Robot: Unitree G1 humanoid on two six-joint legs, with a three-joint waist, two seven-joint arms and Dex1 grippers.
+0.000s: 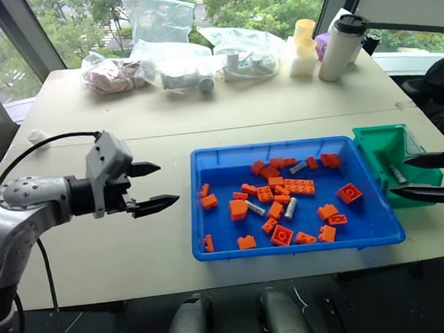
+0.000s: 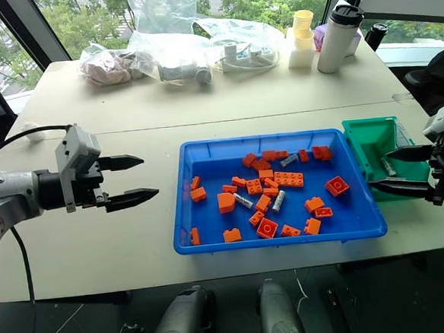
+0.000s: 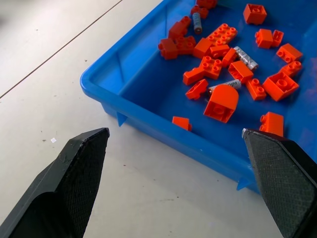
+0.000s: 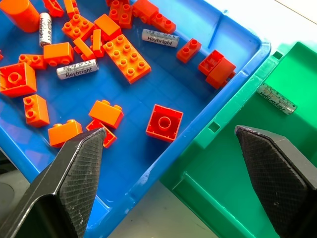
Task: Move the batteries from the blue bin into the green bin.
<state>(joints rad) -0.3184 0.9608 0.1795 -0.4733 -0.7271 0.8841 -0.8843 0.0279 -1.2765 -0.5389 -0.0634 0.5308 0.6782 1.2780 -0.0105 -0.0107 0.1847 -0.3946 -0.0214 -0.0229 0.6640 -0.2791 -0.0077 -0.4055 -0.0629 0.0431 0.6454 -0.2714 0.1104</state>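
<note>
Blue bin (image 1: 214, 158) sits on the pale table (image 1: 98, 244), centre-right in the head views. Green bin (image 1: 373, 142) butts against its 3 o'clock rim, touching.

Batteries: three lie in the blue bin among orange bricks (image 1: 300, 188).
- One (image 1: 298, 166) near the 12 o'clock wall, long axis running roughly 2 to 8 o'clock.
- One (image 1: 290, 208) near the middle, long axis close to 1 to 7 o'clock.
- One (image 1: 255, 207) just at 9 o'clock of the previous, long axis about 10 to 4 o'clock, partly tucked against a rounded orange brick (image 1: 239, 209).
- A fourth battery (image 1: 398, 173) lies on the floor of the green bin, long axis near 12 to 6 o'clock.

Left gripper (image 1: 152, 187): fingers apart, nothing between them, hovering over bare table at 9 o'clock of the blue bin, pointing toward it, clear of the rim.

Right gripper (image 1: 419, 176): fingers wide apart, empty, over the green bin's front part, pointing toward 9 o'clock.

View differences: the right wrist view gives legible "Heybright" print on the battery sleeves (image 4: 160, 38) and shows the green bin's battery (image 4: 277, 98) flat near its wall. The left wrist view shows the blue bin's near corner and the battery under the rounded brick (image 3: 224, 86). The head views add bags (image 1: 177, 63) and a tumbler (image 1: 342, 46) at the table's far edge.
</note>
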